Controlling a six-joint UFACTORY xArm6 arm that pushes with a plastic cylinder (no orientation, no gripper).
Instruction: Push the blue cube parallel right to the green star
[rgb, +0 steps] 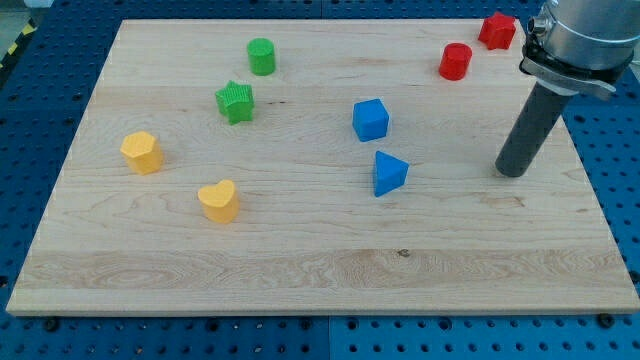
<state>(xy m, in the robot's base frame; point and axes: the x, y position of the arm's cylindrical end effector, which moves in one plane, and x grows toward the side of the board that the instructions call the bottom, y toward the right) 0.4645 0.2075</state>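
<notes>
The blue cube lies near the board's middle, to the view's right of the green star and slightly lower than it. My tip rests on the board far to the view's right of the cube, apart from every block. A blue triangular block sits just below the cube.
A green cylinder stands above the star. A red cylinder and a red star-like block are at the top right. A yellow hexagonal block and a yellow heart lie at the left. The wooden board ends near my rod.
</notes>
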